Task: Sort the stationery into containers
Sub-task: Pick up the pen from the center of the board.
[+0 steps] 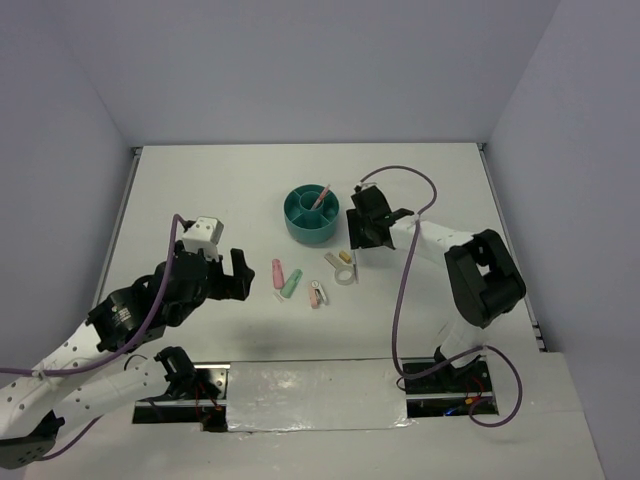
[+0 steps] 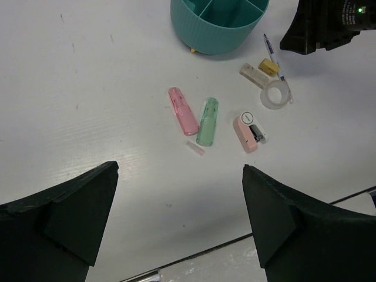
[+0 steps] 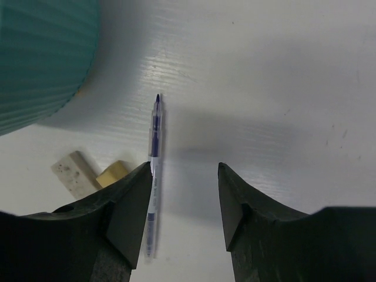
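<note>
— Two hands here. What about the nearer one?
— The left hand point(image 2: 179, 169) sits at the lower left of the top view. Its jaws are spread wide with nothing between them, over bare counter point(image 2: 88, 88).
— And just past it?
— A pink capsule point(image 2: 183, 111) and a pale-green capsule point(image 2: 208, 121) lie side by side at mid-frame in the left wrist view. A small clear sliver point(image 2: 195, 148) lies by their near ends. To their right lies the pink-white clip point(image 2: 249, 132).
— Further on?
— The clear tape ring point(image 2: 275, 94) lies flat on the counter. Beyond it is a whitish block point(image 2: 252, 74) just beside a small yellowish piece point(image 2: 269, 66). The thin clear-and-blue pen point(image 3: 155, 126) lies next to them, its tip near the organiser's wall.
— The right hand?
— The right hand point(image 3: 183, 167) hovers over that pen, jaws partly open, gripping nothing. The pen runs along the inner edge of the finger on the left of the right wrist view. Whether they touch, I cannot tell.
— And the container?
— The teal desk organiser point(image 1: 305, 232) stands farthest, at the centre of the top view. The thin pink pen point(image 1: 322, 197) leans inside it.
</note>
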Motion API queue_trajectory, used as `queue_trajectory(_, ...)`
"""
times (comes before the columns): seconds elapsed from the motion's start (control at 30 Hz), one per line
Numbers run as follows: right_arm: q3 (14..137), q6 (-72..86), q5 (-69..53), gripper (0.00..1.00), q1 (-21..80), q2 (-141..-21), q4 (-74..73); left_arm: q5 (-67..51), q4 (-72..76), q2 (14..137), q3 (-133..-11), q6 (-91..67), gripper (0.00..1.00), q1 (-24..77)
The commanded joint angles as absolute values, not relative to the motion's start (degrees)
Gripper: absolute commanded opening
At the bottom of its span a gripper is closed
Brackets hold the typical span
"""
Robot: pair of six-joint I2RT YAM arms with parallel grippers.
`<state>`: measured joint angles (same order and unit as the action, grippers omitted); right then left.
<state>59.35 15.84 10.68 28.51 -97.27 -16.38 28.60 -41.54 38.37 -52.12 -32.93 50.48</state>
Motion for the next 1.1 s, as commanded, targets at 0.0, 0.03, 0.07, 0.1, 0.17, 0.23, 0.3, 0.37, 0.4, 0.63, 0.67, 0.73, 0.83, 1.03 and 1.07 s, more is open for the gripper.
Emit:
queue_trajectory(0.0,62.6,15.2,9.5,0.55,28.8,-98.3,-16.6,27.3,-39.2,38.1,-52.1,-30.9,0.99,50.2)
queue_trajectory(0.03,62.5,15.2,9.1,0.55,28.8,-98.3,-16.4,27.2,-39.0,38.1,-52.1,-30.7,0.99,50.3)
queue_trajectory(0.07,62.5,15.3,8.8,0.55,28.9,-98.6,-16.3,27.1,-39.0,38.2,-52.0,-30.6,0.99,50.3)
queue_trajectory(0.1,62.7,15.4,9.0,0.55,29.0,-99.0,-16.4,27.0,-39.0,38.1,-52.0,-30.6,0.99,50.3)
queue_trajectory(0.17,62.8,15.4,9.1,0.54,29.1,-99.9,-16.5,26.7,-38.8,38.0,-52.0,-30.4,0.99,50.3)
queue_trajectory(0.23,62.9,15.4,9.1,0.53,29.3,-100.5,-16.4,26.4,-38.8,37.7,-52.0,-30.4,0.99,50.3)
queue_trajectory(0.3,63.0,15.5,9.0,0.52,29.5,-101.2,-16.3,26.0,-38.6,37.4,-51.9,-30.2,0.99,50.3)
queue_trajectory(0.37,63.5,15.6,9.1,0.51,29.9,-102.1,-16.6,25.5,-38.3,36.7,-51.7,-30.1,0.99,50.3)
queue_trajectory(0.4,63.5,15.6,9.3,0.51,30.0,-102.4,-16.7,25.4,-38.2,36.6,-51.7,-30.1,0.99,50.2)
queue_trajectory(0.63,63.7,15.9,9.7,0.49,30.4,-103.3,-16.9,24.7,-38.0,36.4,-51.6,-29.6,0.99,50.3)
queue_trajectory(0.67,63.7,15.9,9.8,0.48,30.5,-103.3,-17.0,24.7,-37.9,36.4,-51.6,-29.6,0.99,50.3)
queue_trajectory(0.73,63.8,16.2,10.5,0.46,30.8,-103.5,-17.9,24.7,-38.1,36.3,-51.6,-29.6,0.99,50.3)
queue_trajectory(0.83,63.6,17.0,11.2,0.45,31.3,-103.4,-20.1,24.6,-38.0,35.9,-51.5,-29.6,0.99,50.3)
queue_trajectory(1.03,59.0,18.8,12.0,0.45,32.1,-100.6,-20.2,24.1,-37.7,35.7,-51.5,-29.4,0.99,50.3)
queue_trajectory(1.07,58.1,18.8,11.9,0.44,32.3,-100.5,-20.0,24.0,-37.7,35.8,-51.5,-29.4,0.99,50.3)
